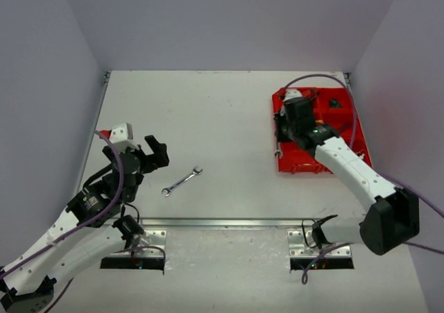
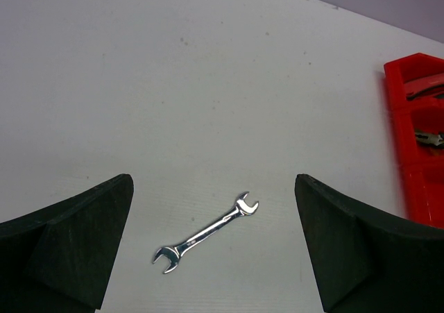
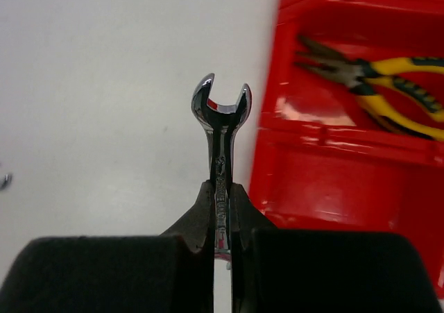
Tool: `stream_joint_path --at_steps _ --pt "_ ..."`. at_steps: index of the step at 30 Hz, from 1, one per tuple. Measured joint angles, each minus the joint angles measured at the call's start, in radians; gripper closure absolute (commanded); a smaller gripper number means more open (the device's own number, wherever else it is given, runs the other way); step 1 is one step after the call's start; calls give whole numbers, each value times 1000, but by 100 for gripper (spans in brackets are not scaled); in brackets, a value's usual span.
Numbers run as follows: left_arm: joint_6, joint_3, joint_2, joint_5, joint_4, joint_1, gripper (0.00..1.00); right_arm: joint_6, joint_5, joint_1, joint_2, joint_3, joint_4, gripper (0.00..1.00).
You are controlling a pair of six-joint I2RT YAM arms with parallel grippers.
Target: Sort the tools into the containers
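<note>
A silver wrench (image 3: 222, 112) is gripped by the closed right tool (image 3: 222, 209), just outside a wall of the red tray (image 3: 312, 181). A 2nd wrench (image 2: 205, 232) is laid on the table (image 2: 173, 84), near the wide-open, empty left tool (image 1: 158, 152).

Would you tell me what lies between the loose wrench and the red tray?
Only bare table separates the loose wrench from the red tray, shown in the top view.

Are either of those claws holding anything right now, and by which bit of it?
The right gripper pinches a small silver open-ended wrench by its shank, head free. The left gripper is open, holding nothing.
</note>
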Motion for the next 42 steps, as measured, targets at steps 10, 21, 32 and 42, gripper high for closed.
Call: stream_joint_path --at_steps 10,21,32,42 --pt "0 0 -5 11 1 0 0 257 127 -337 -127 -126 193 100" --pt "0 0 -20 27 7 0 0 572 238 -374 -191 -404 265 94" --pt "0 0 -8 33 8 0 0 650 152 -376 -288 -481 338 17" --pt "-43 48 263 93 -7 3 0 445 -151 -350 -439 -334 266 1"
